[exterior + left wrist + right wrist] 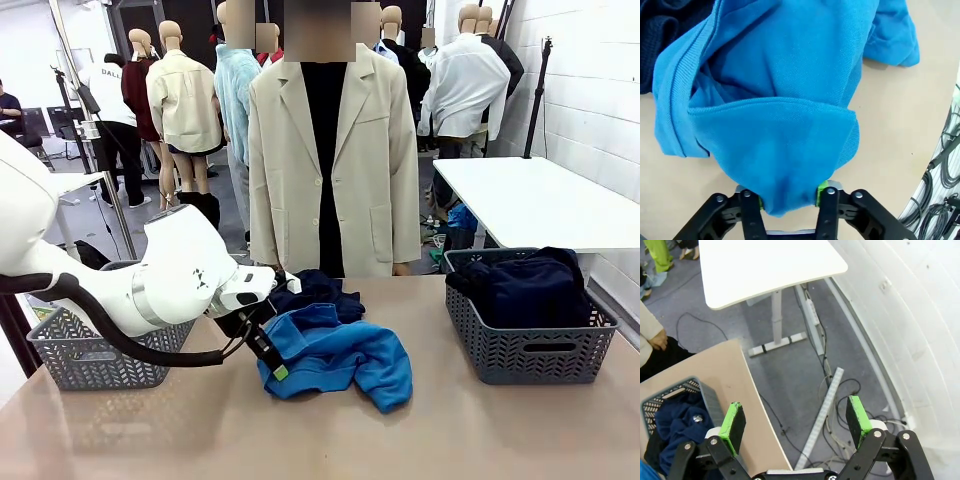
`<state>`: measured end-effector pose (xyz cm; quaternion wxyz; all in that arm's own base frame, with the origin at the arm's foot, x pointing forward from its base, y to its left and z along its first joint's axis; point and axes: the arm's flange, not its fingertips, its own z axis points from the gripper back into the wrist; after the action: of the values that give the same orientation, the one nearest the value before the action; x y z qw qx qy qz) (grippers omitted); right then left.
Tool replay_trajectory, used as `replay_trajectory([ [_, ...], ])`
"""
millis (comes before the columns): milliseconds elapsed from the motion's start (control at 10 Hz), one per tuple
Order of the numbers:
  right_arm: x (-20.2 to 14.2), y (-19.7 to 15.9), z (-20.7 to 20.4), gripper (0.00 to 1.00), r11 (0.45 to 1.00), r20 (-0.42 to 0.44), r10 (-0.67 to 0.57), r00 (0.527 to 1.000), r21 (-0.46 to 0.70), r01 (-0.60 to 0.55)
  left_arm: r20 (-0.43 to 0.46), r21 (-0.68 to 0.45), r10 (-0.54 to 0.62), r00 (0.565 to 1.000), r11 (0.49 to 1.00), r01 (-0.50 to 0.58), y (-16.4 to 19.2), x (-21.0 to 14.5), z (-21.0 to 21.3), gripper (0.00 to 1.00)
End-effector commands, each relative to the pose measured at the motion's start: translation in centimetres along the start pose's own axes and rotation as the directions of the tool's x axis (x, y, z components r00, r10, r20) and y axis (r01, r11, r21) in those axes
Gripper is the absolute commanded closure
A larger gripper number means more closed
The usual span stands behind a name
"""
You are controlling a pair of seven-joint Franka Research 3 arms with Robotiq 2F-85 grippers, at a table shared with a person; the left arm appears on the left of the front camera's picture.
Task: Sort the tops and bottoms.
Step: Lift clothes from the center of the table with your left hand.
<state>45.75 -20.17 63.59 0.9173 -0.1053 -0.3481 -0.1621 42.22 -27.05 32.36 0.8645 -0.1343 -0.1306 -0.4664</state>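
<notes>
Robot lab or test workspace, white-painted brick wall (pixel 590 80), plain white desk (pixel 765 270) ahead of the right gripper (pixel 795 417), loose cables (pixel 824 365) on grey floor beyond it, beige worktable (pixel 450 430), grey plastic baskets (pixel 530 345).

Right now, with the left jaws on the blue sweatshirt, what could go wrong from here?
1. The left jaws pinch only a small fold at the edge of the blue sweatshirt; the fabric may slip out when lifted.
2. The sweatshirt lies against a dark navy garment; lifting could drag that piece along with it.
</notes>
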Motion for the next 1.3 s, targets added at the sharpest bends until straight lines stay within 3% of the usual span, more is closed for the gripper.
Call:
replay_trajectory([
  [0,-0.2,0.1,0.0,0.0,1.0,-0.003,0.013,1.0,-0.003,-0.013,0.005,-0.052,-0.006,1.0,0.999,0.007,0.3,-0.6,-0.2,1.0],
  [300,-0.2,0.1,0.0,0.0,1.0,-0.003,0.013,1.0,-0.003,-0.013,-0.012,-0.073,0.012,1.0,0.997,-0.013,0.0,-0.8,-0.1,1.0],
  [600,-0.2,0.1,0.0,0.0,1.0,-0.003,0.013,1.0,-0.003,-0.013,-0.02,-0.092,-0.064,0.998,0.994,0.061,-1.1,0.3,2.8,1.0],
  [800,-0.2,0.1,0.0,0.0,1.0,-0.003,0.013,1.0,-0.003,-0.013,-0.019,-0.072,-0.104,0.994,0.992,0.103,-2.4,2.1,8.1,1.0],
  [1000,-0.2,0.1,0.0,0.0,1.0,-0.003,0.013,1.0,-0.003,-0.013,0.014,-0.068,-0.135,0.991,0.988,0.136,-3.7,4.6,16.1,1.0],
  [1200,-0.2,0.1,0.0,0.0,1.0,-0.003,0.013,1.0,-0.003,-0.013,0.01,0.004,-0.145,0.989,0.989,0.145,-4.9,7.6,24.1,1.0],
])
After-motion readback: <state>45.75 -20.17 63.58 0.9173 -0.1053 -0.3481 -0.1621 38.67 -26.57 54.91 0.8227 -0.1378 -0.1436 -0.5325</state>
